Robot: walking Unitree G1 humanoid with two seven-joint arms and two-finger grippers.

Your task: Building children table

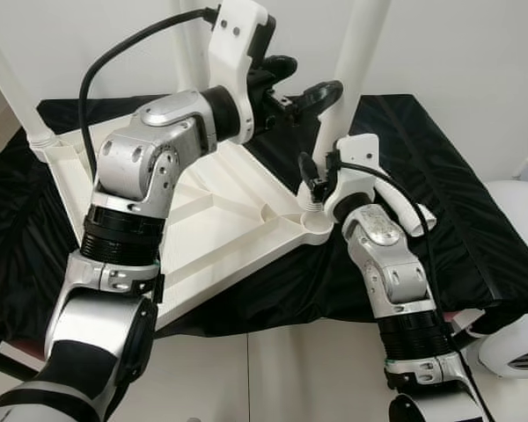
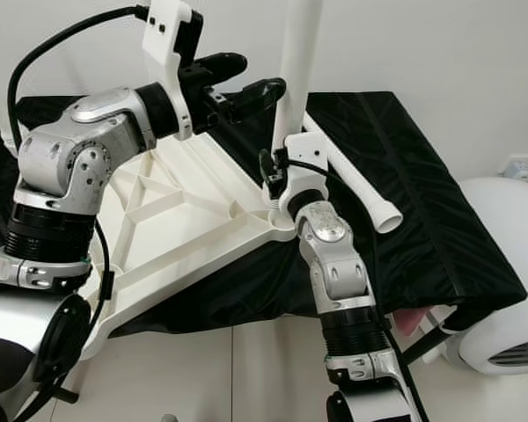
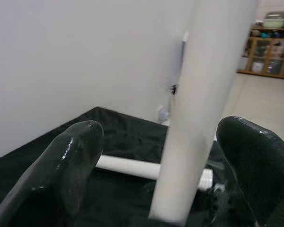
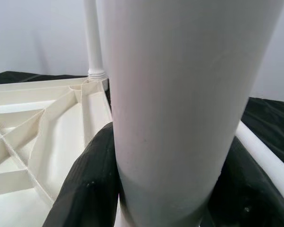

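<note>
At the left edge of the black-covered desk (image 1: 475, 229) a white leg (image 1: 13, 83) already stands in the far-left corner socket of the upturned white tabletop (image 1: 202, 220), whose ribbed underside faces up and whose near corner hangs over the desk's front edge; the left gripper (image 1: 304, 79) reaches across above the tabletop, its two black fingers (image 3: 66, 161) spread wide on either side of the upright leg (image 1: 361, 61) without touching it, so it holds nothing; that leg stands at the tabletop's right corner, its foot in the round socket (image 1: 315, 220); the right gripper (image 4: 161, 208) is closed around its base, both fingers pressed against the tube; a loose leg (image 2: 356, 189) lies on the cloth just right of this corner, towards the desk's right edge.

The step in hand looks like seating or screwing this leg into its socket; next, I judge, the left gripper should close higher up to steady the tube while the right turns or presses it home, keeping it plumb so the threads do not bind.
</note>
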